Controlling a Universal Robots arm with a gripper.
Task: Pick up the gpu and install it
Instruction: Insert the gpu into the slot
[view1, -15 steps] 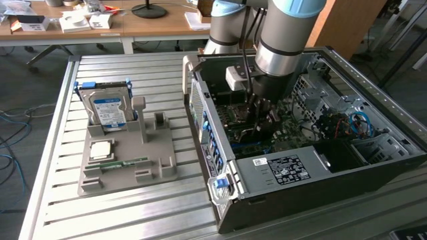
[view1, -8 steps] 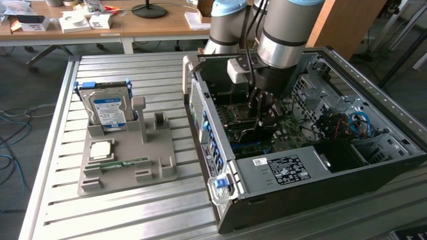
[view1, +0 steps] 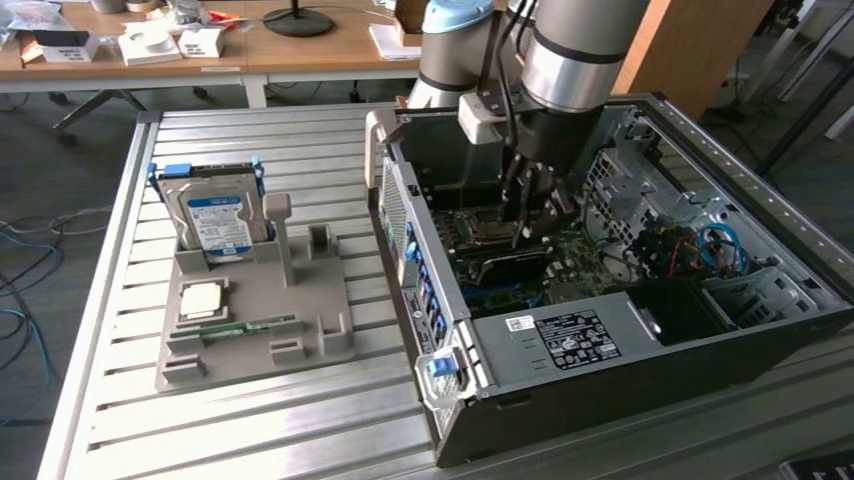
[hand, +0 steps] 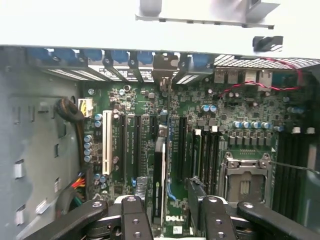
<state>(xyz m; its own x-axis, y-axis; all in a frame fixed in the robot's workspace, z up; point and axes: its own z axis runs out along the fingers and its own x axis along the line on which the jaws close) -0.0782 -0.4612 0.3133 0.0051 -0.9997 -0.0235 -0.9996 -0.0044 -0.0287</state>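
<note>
The gpu (hand: 159, 170) stands edge-on on the green motherboard (hand: 200, 100), a thin dark card running along an expansion slot. Its grey metal end bracket (hand: 161, 67) sits at the case's rear openings. My gripper (hand: 170, 197) hangs just over the card's near end, with one black finger (hand: 142, 202) close beside the card and the other finger (hand: 197, 200) a visible gap away from it. It is open. In the exterior view my gripper (view1: 531, 215) reaches down into the open computer case (view1: 574, 340), right above the dark gpu (view1: 501, 265).
A grey parts holder (view1: 254, 340) on the slatted table carries a silver hard drive (view1: 220, 215), a CPU chip (view1: 203, 300) and a green memory stick (view1: 247, 328). Near the card are a white slot (hand: 106, 142), the CPU socket (hand: 245, 182) and red cables (hand: 250, 85).
</note>
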